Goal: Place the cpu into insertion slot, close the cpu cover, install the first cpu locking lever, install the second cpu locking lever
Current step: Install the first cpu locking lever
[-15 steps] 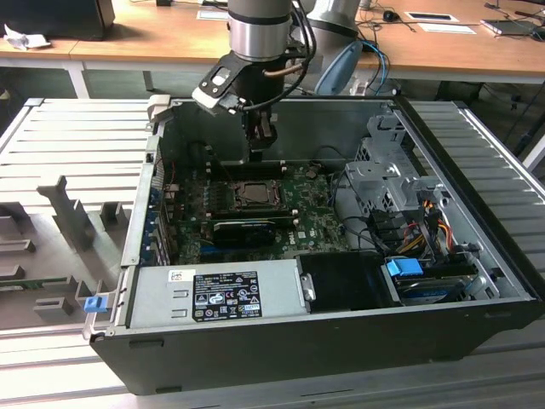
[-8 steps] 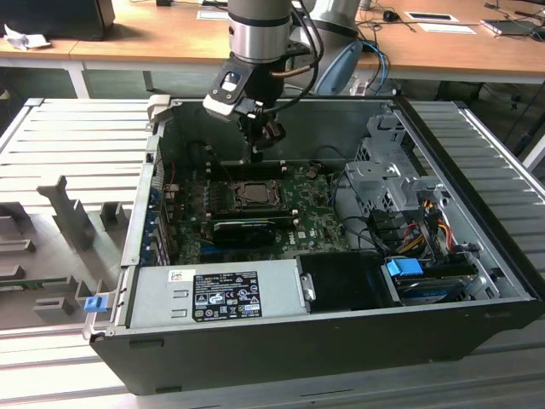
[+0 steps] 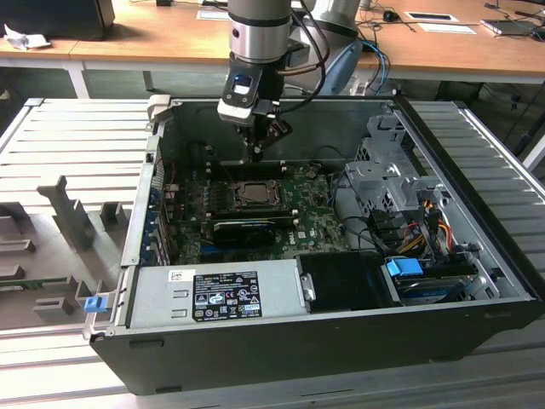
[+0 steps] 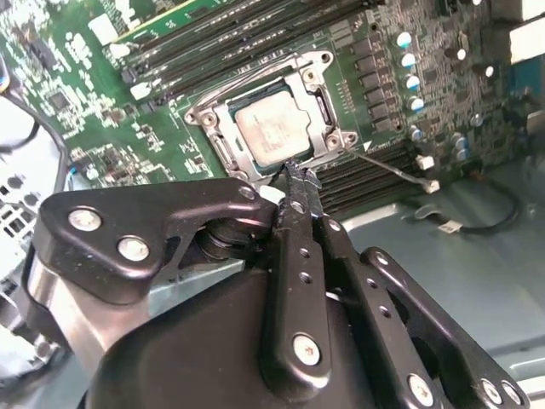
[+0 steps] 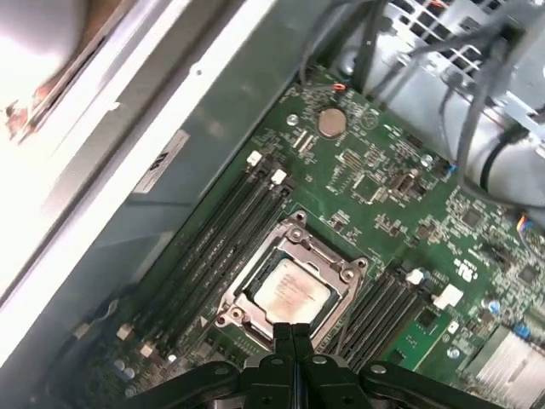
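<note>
We log chip [image 4: 272, 128] seated in socket [image 4: 219, 148], cover [image 4: 317, 92] down. Gripper [image 4: 298, 175] fingers pressed together, empty. One lever [image 4: 396, 169] looks unlatched.

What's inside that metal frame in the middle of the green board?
The cpu, a pale square chip, shows through the opening in the cpu cover. The frame covers the chip's edges, and whatever lies beneath the chip is hidden.

The exterior view looks steeply down into the open case [image 3: 281, 349] from well off the claw [image 3: 255, 153], facing desks [image 3: 153, 38] beyond it. Both wrist views ride close behind the claw, looking past it; they share the slot [image 4: 223, 146] [image 5: 247, 294] just ahead of it.
</note>
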Robot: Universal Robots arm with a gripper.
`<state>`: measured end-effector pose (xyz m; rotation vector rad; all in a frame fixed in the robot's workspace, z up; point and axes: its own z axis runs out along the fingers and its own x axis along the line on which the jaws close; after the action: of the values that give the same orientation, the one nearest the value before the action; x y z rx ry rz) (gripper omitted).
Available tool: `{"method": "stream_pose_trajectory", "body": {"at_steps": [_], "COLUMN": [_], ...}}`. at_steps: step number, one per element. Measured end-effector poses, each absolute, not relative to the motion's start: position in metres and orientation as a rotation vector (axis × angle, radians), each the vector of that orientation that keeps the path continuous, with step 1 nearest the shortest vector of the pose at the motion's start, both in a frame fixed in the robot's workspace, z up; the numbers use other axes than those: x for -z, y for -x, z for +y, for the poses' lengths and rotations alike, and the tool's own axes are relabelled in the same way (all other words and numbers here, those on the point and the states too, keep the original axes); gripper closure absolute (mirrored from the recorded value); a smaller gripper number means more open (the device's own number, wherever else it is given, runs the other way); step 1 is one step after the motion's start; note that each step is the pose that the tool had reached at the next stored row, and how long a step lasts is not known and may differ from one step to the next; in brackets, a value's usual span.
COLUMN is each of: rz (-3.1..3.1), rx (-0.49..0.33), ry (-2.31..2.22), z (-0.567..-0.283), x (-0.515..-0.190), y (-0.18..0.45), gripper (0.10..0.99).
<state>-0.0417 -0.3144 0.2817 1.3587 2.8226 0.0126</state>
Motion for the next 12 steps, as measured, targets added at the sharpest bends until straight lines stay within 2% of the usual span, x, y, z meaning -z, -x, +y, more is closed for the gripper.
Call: {"method": "stream_pose_trajectory", "body": {"at_steps": [12], "rz": [2.927], "rx": [-0.014], "ry": [-1.118], "z": [-0.3144], "x": [-0.2817], "y": [0.0417], "gripper": [0.980]}}
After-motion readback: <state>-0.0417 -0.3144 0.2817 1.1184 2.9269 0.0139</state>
